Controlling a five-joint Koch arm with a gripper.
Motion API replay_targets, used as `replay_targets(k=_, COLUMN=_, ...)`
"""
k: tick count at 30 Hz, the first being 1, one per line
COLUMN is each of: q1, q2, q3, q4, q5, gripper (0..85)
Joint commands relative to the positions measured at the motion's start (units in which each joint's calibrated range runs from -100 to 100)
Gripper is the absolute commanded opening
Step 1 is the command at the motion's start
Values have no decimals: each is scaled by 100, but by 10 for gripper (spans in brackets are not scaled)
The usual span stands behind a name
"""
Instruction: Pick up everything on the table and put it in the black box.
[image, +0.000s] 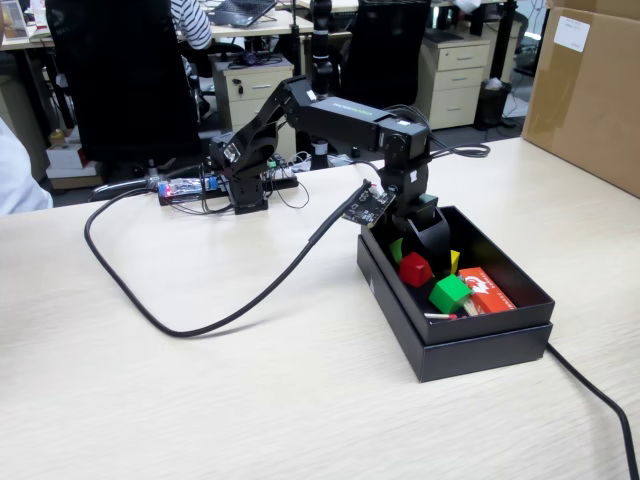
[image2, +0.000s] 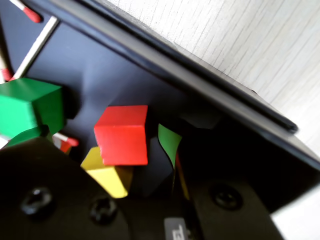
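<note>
While all three cubes lie inside the black box (image: 470, 345), they sit bunched together near its middle. In the fixed view the red cube (image: 415, 269) lies just below the gripper (image: 430, 240), the green cube (image: 450, 293) is nearer the camera and to its right, and only a sliver of the yellow cube (image: 454, 261) shows behind. In the wrist view the red cube (image2: 122, 135) lies beside the yellow cube (image2: 109, 175), touching it, with the green cube (image2: 30, 107) apart at the left. The fingers stand apart with the red cube free in front of them and nothing held; a green pad (image2: 170, 142) on one finger shows beside it.

A matchbox (image: 486, 291) lies at the right of the box, and matchsticks (image2: 35, 42) lie on the box floor. The near wall stands close in front of the green cube, leaving little room there. The table (image: 200, 400) around the box is bare except for a black cable (image: 200, 325) curving across it. The gripper's body hides part of the box floor, and the lower wrist view is dark.
</note>
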Motion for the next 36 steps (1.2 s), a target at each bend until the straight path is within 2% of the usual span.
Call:
replay_targets(k=1, q1=-39, q2=-1465, q3=242, q4=1, q5=0, gripper=467)
replay_targets(k=8, q1=-220, q2=-4288, q3=-94, q4=27, q5=0, gripper=477)
replay_targets(k=13, q1=-581, q2=-6594, q3=-1163, q4=226, q5=-39, gripper=479)
replay_targets(k=20, q1=-1446, q2=-9543, q3=-3793, q4=917, q5=-337, gripper=481)
replay_targets(k=24, q1=-1929, q2=-11012, q3=-6050, q4=2014, q5=-586, gripper=488)
replay_targets(k=29, q1=-2037, q2=-11987, q3=-7863, q4=2809, q5=-703, gripper=503)
replay_targets(k=34, q1=-1988, q2=-11987, q3=-8543, q4=2852, q5=-640, gripper=521)
replay_targets(k=36, q1=-1958, q2=-11987, q3=-8979, q4=3284, q5=-620, gripper=521)
